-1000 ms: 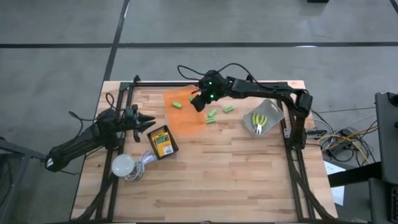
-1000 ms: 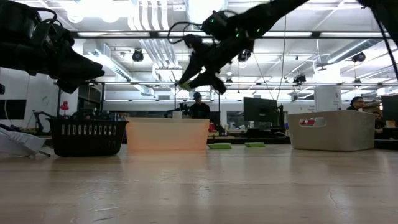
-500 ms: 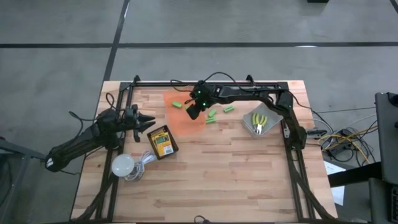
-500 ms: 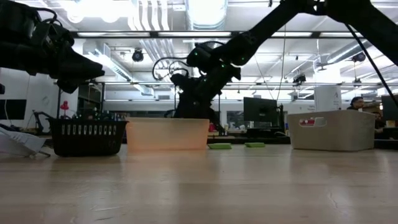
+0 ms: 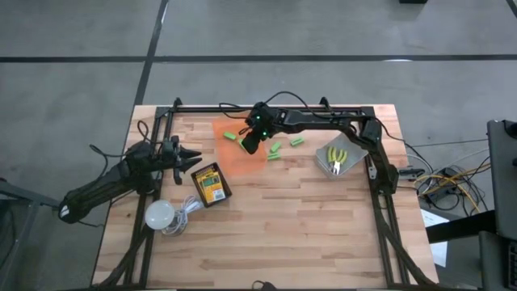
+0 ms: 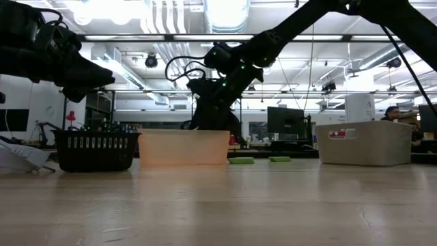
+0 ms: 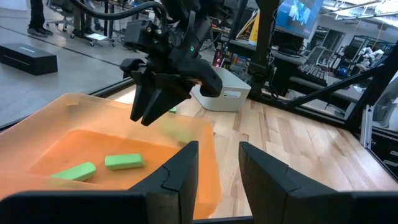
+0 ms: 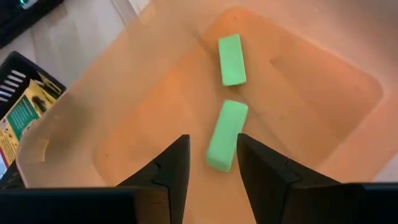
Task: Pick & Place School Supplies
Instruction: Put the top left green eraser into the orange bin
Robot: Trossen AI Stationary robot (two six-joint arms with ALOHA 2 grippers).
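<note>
Two green blocks point(image 8: 231, 59) lying on the floor of the orange tray point(image 5: 234, 153), end to end and nearly touching, the nearer green block point(image 8: 225, 135) directly beyond the parted fingertips of the right gripper point(image 5: 251, 144). Jaws narrowly open, empty, poised over the tray's interior at about 1 o'clock of its middle in the high view. Three more green blocks point(image 5: 276, 149) scattered on the bench point(image 5: 307, 226) just outside the tray at its 3 o'clock. Farther toward 3 o'clock, a white bin point(image 5: 341, 152) holding a pair of yellow-handled pliers point(image 5: 336, 157). At 7 o'clock of the tray, a black basket point(image 5: 212, 185) with a yellow-and-green crayon box point(image 5: 210, 183) inside. Beyond that, at 7 o'clock again, a white bulb with cord point(image 5: 161, 215) near the bench's left edge. Left gripper point(image 5: 191, 158) hovering at 9 o'clock of the tray, above the bench and well apart from it, jaws narrowly open and empty, aimed at the tray. In the low view, people and desks in the room behind the bench.
</note>
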